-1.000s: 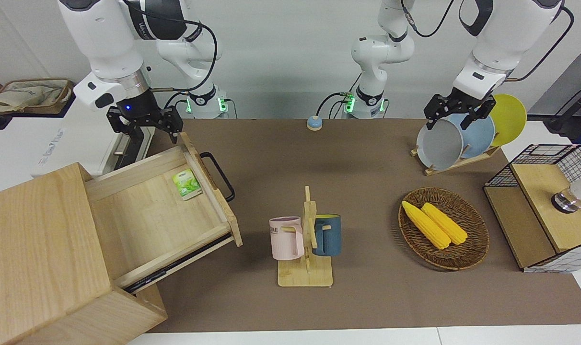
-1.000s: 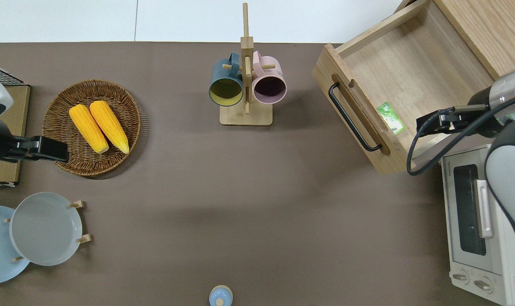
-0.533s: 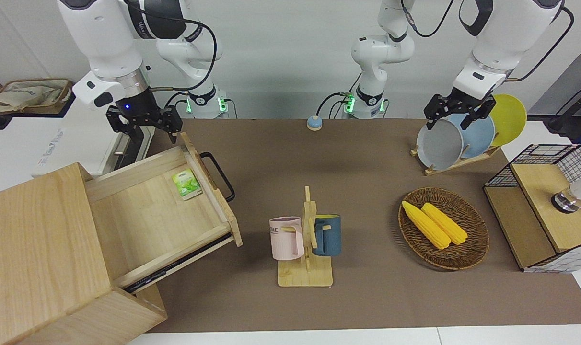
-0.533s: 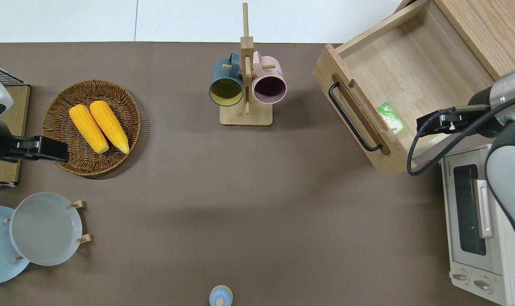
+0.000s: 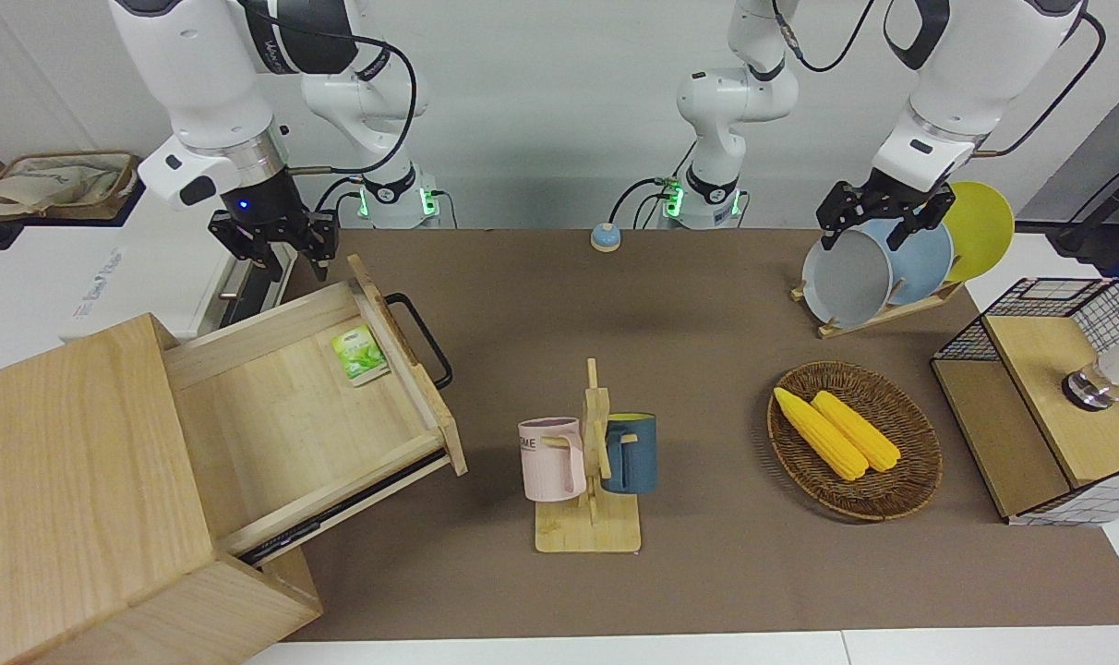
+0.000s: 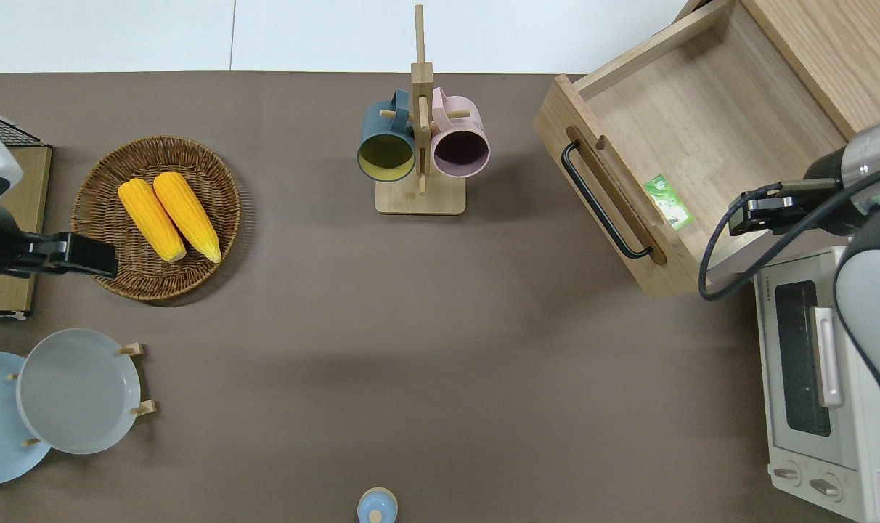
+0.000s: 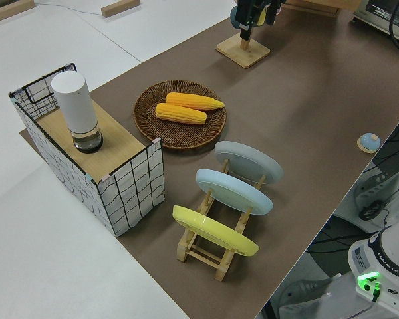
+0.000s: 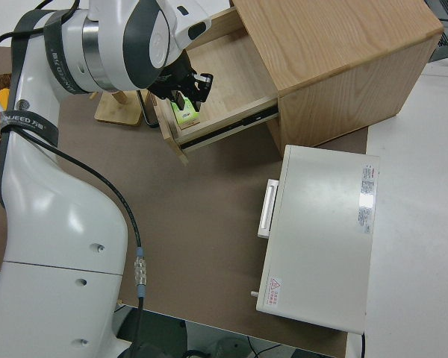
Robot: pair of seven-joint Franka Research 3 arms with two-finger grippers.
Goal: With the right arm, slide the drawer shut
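Note:
The drawer (image 5: 282,416) stands pulled far out of the big light-wood box (image 5: 70,480), its black loop handle (image 5: 421,337) facing the middle of the table. It also shows in the overhead view (image 6: 701,123) and the right side view (image 8: 224,74). A green packet (image 5: 360,355) lies in it by the front panel. My right gripper (image 5: 282,251), blue wrist light on, hangs partly open, closing and empty over the drawer's side wall nearest the robots, touching nothing; it also shows in the right side view (image 8: 185,93). My left arm is parked with its gripper (image 5: 878,222) open.
A white toaster oven (image 6: 810,378) stands beside the drawer, nearer the robots. A mug rack (image 5: 589,462) with two mugs is mid-table. A wicker basket (image 5: 910,480) of corn, a plate rack (image 5: 878,268) and a wire-mesh box (image 5: 1049,397) stand toward the left arm's end.
My right gripper has closed most of the way. The drawer and the left arm have not moved.

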